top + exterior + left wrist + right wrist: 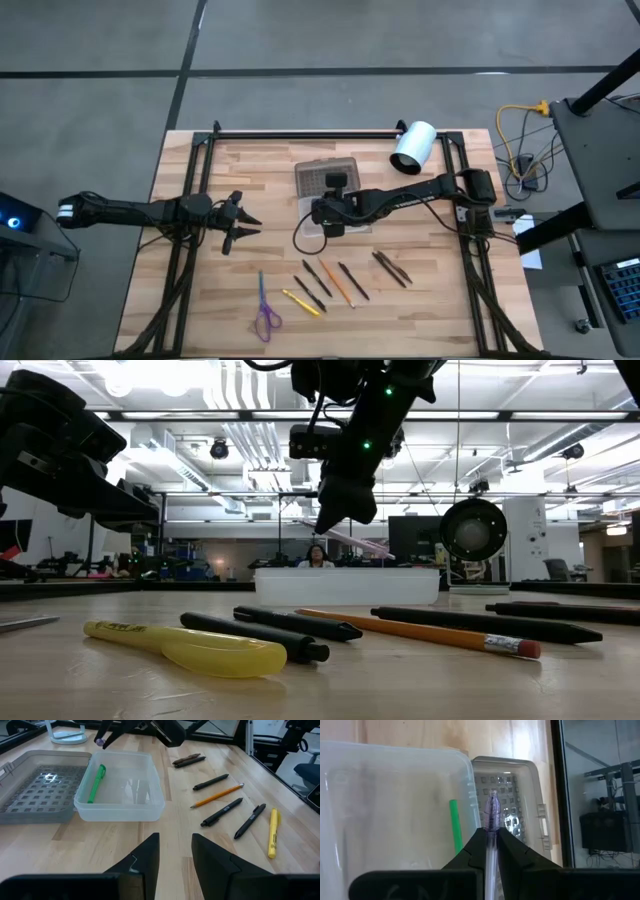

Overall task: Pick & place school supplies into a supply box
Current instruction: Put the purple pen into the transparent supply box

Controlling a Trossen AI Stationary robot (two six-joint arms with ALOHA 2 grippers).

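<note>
Hovering above the supply box [395, 810], your right pincer [491, 837] is clamped on a thin, translucent purple pen [492, 812]. The box is clear, smooth plastic with a grey, grid-textured lid [37, 787] and holds a green pen [96, 783]. Your left pincer [175, 847] waits half open over the wooden table [200, 300].

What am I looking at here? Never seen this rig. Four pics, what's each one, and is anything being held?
It is a two-armed robot at a wooden table, sorting school supplies into a clear supply box.

The overhead picture shows everything. The low one looks level across the tabletop. The other two come from cameras on each wrist.

The right gripper is shut on a purple pen, held over the box. A green pen already lies inside. The left gripper waits open, empty, at the table's left.

On the wood: black pens, an orange pencil, a yellow highlighter and purple scissors.
</note>
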